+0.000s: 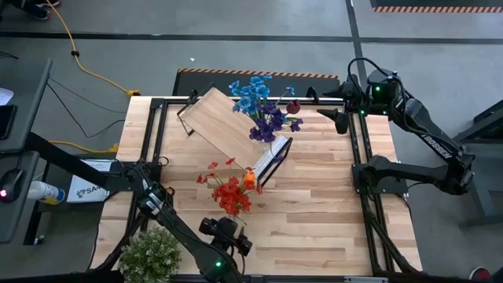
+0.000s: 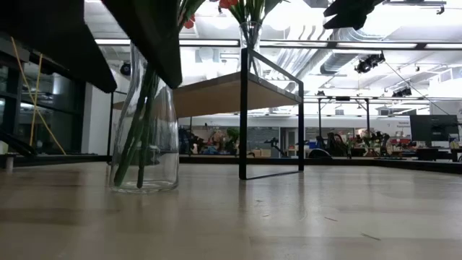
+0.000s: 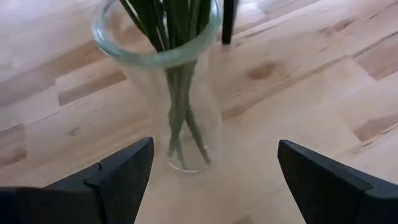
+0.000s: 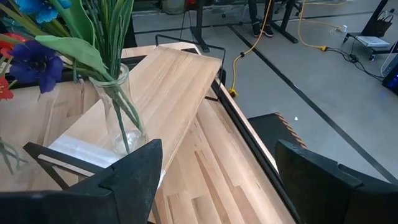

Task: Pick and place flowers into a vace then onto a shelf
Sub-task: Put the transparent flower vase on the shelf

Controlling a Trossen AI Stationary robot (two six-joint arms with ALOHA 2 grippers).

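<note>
A clear glass vase [image 3: 180, 106] stands on its base on the table and holds the red and orange flowers [image 1: 230, 192] by their green stalks. My left gripper [image 3: 211, 186] is open just on the near side of this vase and slants down toward it, touching nothing. A second vase [image 4: 118, 118] with the blue and purple flowers [image 1: 263, 106] stands on the shelf [image 1: 228, 130]. At the table's far right, my right gripper [image 4: 217, 186] hangs open in the air, facing the shelf.
A bushy pale-green leafy clump [image 1: 149, 255] sits at the table's near left corner, beside my left arm. The shelf's black frame legs [image 2: 243, 115] stand on the table just behind the near vase. Bare planks [image 1: 322, 204] lie to the right.
</note>
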